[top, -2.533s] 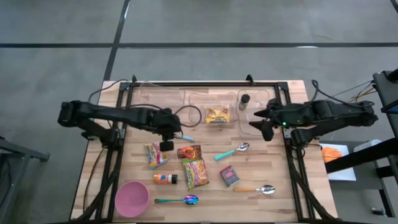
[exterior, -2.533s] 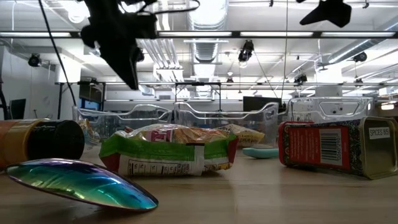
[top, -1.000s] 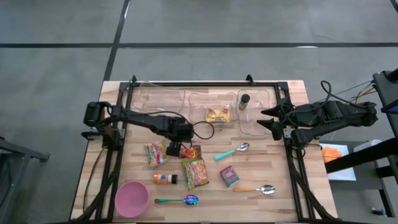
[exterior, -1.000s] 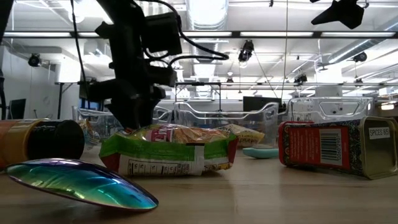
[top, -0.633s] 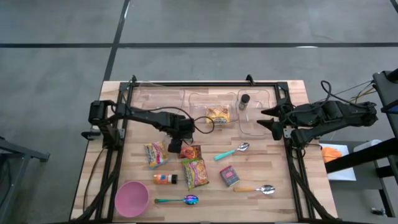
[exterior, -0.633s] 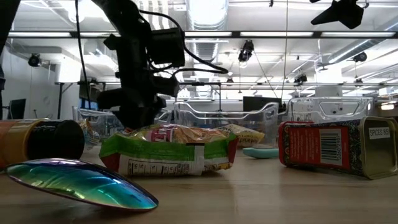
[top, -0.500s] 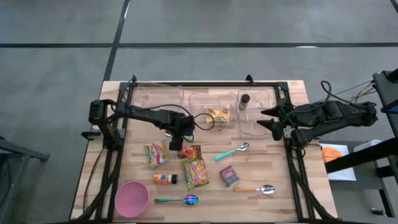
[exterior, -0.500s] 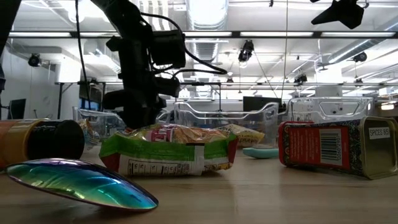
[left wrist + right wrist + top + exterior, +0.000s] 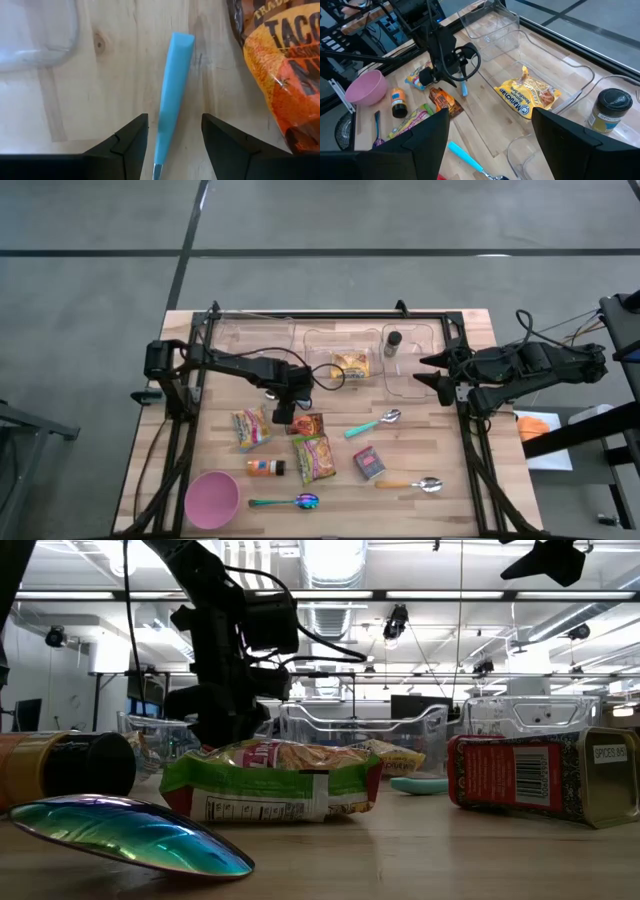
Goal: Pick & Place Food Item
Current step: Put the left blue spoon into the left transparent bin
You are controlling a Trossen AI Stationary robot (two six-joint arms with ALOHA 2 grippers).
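Observation:
My left gripper (image 9: 283, 412) points down near the table's middle, open. Its two fingers stand on either side of a light blue utensil handle (image 9: 172, 85) that lies flat on the wood, with a gap on each side. An orange and brown taco seasoning packet (image 9: 280, 75) lies flat right beside it (image 9: 305, 423). A yellow food bag (image 9: 349, 365) lies in the middle clear tray (image 9: 325, 340). My right gripper (image 9: 490, 120) hangs open above the table's right edge (image 9: 435, 375), with nothing between its fingers.
Near the front lie a candy packet (image 9: 250, 428), a green noodle packet (image 9: 315, 457), an orange bottle (image 9: 266, 467), a red tin (image 9: 369, 463), a pink bowl (image 9: 212, 498) and three spoons (image 9: 372, 423). A dark-lidded jar (image 9: 393, 342) stands in the right tray.
My left gripper has moved a little toward the table's near edge and sunk a good way, coming down over the blue handle beside the taco packet. No object has moved.

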